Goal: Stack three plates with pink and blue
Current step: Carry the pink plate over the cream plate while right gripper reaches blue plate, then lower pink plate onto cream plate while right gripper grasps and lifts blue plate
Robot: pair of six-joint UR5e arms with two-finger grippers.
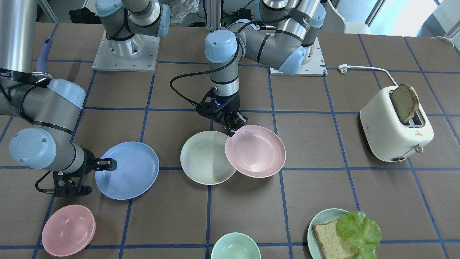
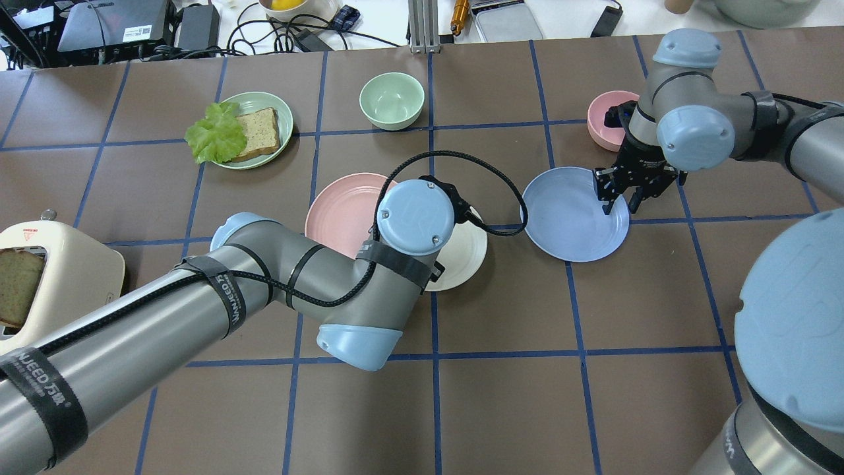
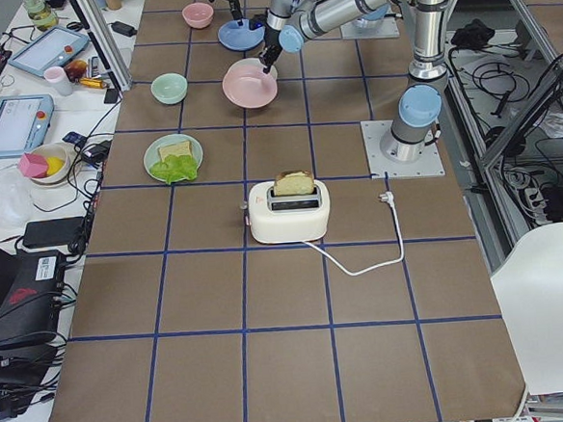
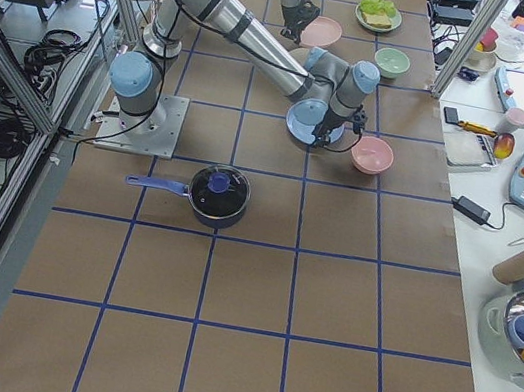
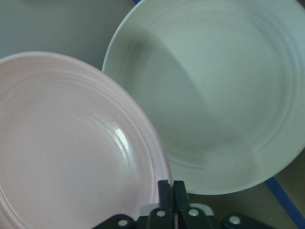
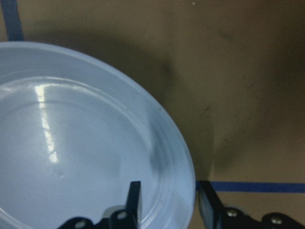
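Observation:
My left gripper (image 1: 233,129) is shut on the rim of the pale pink plate (image 1: 257,151), held tilted and slightly raised. Its edge overlaps the cream-white plate (image 1: 205,158), which lies flat on the table. The left wrist view shows the shut gripper (image 5: 172,188) pinching the pink plate (image 5: 62,157) above the cream plate (image 5: 224,95). My right gripper (image 1: 107,164) is open and straddles the rim of the light blue plate (image 1: 131,171). In the right wrist view one finger (image 6: 135,200) is over the blue plate (image 6: 71,152), the other outside its rim.
A small pink bowl (image 1: 68,230) sits near the right arm. A green bowl (image 1: 235,248) and a pale teal plate (image 1: 316,221) with bread and lettuce stand at the front edge. A white toaster (image 1: 395,133) holds a bread slice. A dark pot (image 4: 220,194) stands beyond.

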